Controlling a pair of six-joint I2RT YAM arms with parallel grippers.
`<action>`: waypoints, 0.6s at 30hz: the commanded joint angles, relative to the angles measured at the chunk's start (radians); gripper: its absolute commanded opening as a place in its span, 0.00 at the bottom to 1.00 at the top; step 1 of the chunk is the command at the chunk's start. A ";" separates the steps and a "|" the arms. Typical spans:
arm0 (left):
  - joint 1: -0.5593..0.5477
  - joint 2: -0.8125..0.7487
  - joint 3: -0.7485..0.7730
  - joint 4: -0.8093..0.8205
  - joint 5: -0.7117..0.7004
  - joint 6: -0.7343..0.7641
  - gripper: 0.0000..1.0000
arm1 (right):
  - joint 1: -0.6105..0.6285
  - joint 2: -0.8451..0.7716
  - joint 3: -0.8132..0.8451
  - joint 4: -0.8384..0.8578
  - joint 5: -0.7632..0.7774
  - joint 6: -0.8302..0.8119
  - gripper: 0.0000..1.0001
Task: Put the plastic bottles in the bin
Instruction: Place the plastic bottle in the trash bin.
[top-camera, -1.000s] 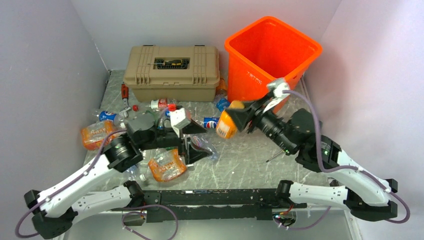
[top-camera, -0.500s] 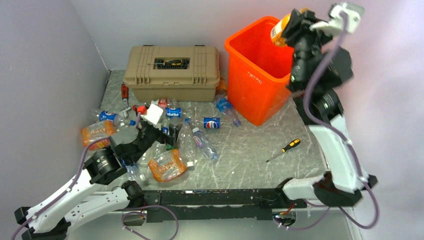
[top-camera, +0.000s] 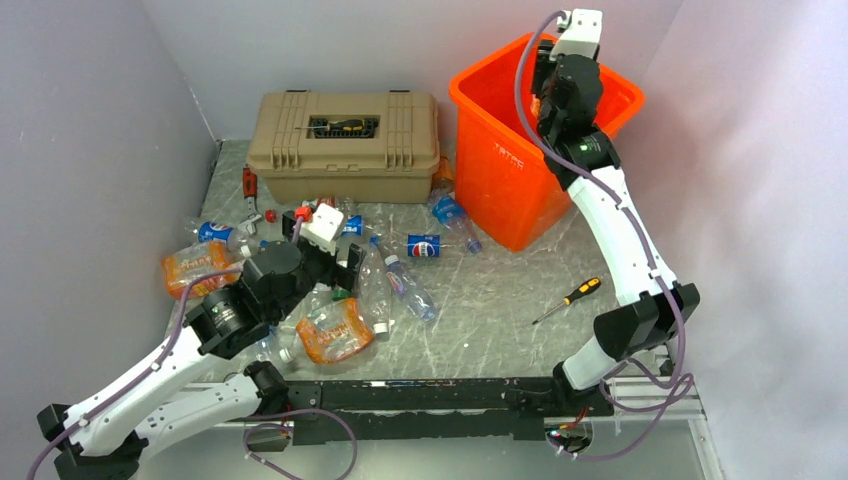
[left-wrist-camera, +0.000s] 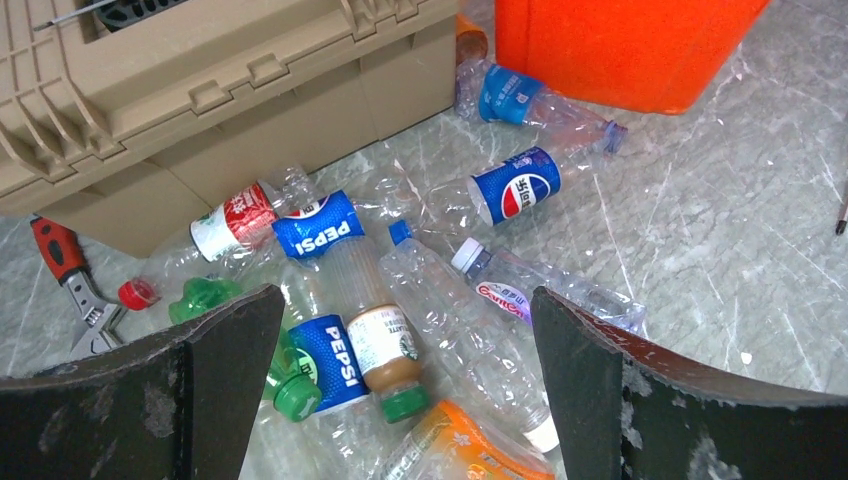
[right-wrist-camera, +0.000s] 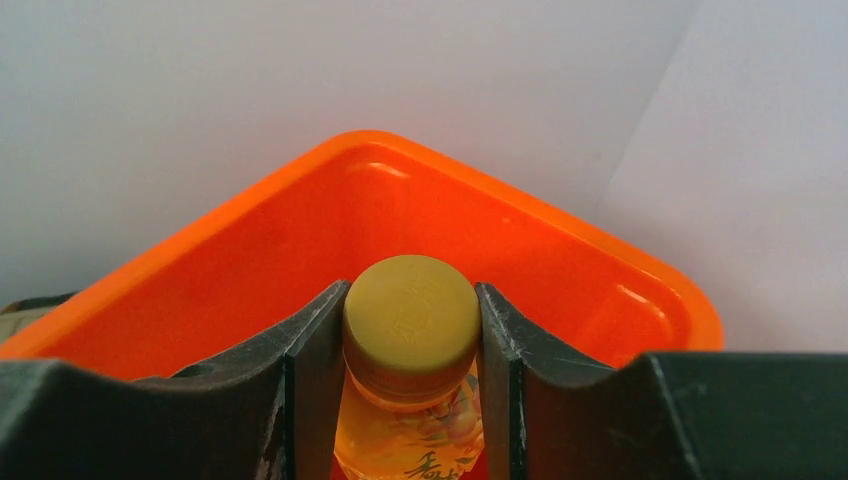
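My right gripper (right-wrist-camera: 411, 330) is shut on the yellow cap of an orange-labelled bottle (right-wrist-camera: 410, 425), which hangs below it over the inside of the orange bin (right-wrist-camera: 250, 210). In the top view the right gripper (top-camera: 548, 88) is above the bin (top-camera: 497, 165), near its far corner, and the bottle is hidden. My left gripper (top-camera: 350, 265) is open and empty above the bottle pile. In the left wrist view the left gripper (left-wrist-camera: 405, 305) frames a Pepsi bottle (left-wrist-camera: 325, 360), a brown bottle (left-wrist-camera: 385, 350) and a clear one (left-wrist-camera: 470, 350). Orange-wrapped bottles (top-camera: 334, 330) lie nearer the arm bases.
A tan latched toolbox (top-camera: 345, 145) stands at the back left beside the bin. A yellow-handled screwdriver (top-camera: 578, 293) lies on the table to the right. A red-handled wrench (left-wrist-camera: 65, 270) lies by the toolbox's left end. Walls close in on both sides.
My right gripper has swung left from above the bin's right rim to over its opening, still holding the bottle. My left gripper has shifted slightly right over the pile.
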 joint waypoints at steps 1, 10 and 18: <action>0.008 0.011 0.029 0.000 0.021 -0.029 0.99 | -0.078 -0.001 0.016 0.059 -0.044 0.078 0.00; 0.020 0.020 0.029 -0.001 0.026 -0.036 0.99 | -0.120 0.020 -0.102 0.078 -0.117 0.113 0.00; 0.021 0.032 0.028 -0.004 0.032 -0.040 0.99 | -0.121 0.019 -0.074 0.016 -0.165 0.121 0.69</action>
